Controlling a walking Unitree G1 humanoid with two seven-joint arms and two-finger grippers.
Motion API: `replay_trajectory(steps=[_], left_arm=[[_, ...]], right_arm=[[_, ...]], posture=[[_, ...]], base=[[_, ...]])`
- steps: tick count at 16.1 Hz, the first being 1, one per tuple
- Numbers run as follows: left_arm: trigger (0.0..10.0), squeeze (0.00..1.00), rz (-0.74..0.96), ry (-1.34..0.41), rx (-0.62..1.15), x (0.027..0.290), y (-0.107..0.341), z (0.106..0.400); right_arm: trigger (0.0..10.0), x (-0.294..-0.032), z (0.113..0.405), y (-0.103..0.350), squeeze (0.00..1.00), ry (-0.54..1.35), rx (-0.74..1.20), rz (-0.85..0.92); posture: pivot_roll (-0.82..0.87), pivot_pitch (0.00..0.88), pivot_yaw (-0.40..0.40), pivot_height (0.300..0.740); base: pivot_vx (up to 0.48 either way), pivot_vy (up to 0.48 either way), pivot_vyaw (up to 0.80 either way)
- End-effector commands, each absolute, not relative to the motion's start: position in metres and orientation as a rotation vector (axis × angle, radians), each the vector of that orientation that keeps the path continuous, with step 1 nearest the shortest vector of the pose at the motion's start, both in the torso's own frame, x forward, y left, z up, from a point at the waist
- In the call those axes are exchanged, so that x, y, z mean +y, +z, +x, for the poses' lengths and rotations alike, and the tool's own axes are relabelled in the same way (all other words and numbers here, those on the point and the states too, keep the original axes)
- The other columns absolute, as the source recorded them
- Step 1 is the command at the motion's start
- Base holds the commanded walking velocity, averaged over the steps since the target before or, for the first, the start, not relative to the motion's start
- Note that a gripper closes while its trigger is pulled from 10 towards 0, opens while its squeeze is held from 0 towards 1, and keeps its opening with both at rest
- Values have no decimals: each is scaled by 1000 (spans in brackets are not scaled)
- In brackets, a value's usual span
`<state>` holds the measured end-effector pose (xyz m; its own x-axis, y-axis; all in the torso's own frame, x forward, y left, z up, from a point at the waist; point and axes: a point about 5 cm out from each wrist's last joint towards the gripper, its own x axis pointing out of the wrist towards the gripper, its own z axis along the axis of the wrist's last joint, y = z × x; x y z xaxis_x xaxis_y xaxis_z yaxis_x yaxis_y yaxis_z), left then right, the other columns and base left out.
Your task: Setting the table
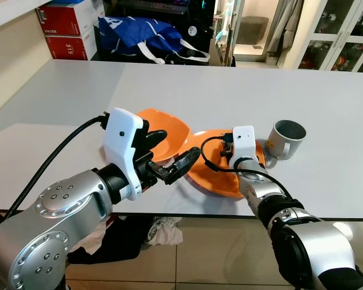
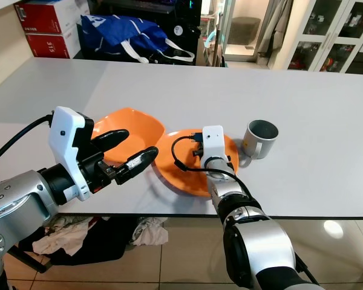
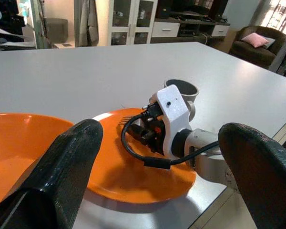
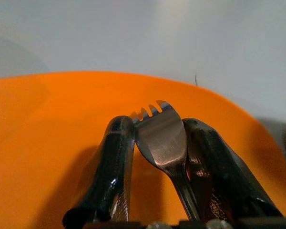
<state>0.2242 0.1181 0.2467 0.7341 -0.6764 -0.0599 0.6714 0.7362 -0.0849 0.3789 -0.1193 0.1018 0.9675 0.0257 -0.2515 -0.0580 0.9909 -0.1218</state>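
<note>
Right tool (image 4: pixel 157 126) grips a fork (image 4: pixel 161 136) over the orange plate (image 4: pixel 47 119).

White table (image 1: pixel 169 90), matte top. Directly on it: orange plate (image 2: pixel 184 175) near the front edge; orange bowl (image 2: pixel 133 130) touching the plate's left side; grey mug (image 1: pixel 285 139) just right of the plate, upright.

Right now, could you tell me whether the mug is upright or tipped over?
Upright: the grey mug stands on the table with its open mouth facing up, beside the orange plate.

A blue bag (image 1: pixel 146 36) sits beside red boxes (image 1: pixel 69 27).
</note>
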Motion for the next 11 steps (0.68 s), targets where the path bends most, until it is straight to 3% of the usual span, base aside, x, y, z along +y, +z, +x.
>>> replay_trajectory(steps=[1, 11], left_arm=[[10000, 0, -45, -750, 65, 117, 253, 221], [10000, 0, -42, -737, 61, 118, 257, 221]], right_arm=[[10000, -119, 376, 95, 447, 44, 285, -118], [10000, -117, 377, 97, 459, 39, 264, -160]], posture=[[289, 96, -19, 736], [302, 105, -26, 736]], base=[[0, 0, 0], [0, 0, 0]])
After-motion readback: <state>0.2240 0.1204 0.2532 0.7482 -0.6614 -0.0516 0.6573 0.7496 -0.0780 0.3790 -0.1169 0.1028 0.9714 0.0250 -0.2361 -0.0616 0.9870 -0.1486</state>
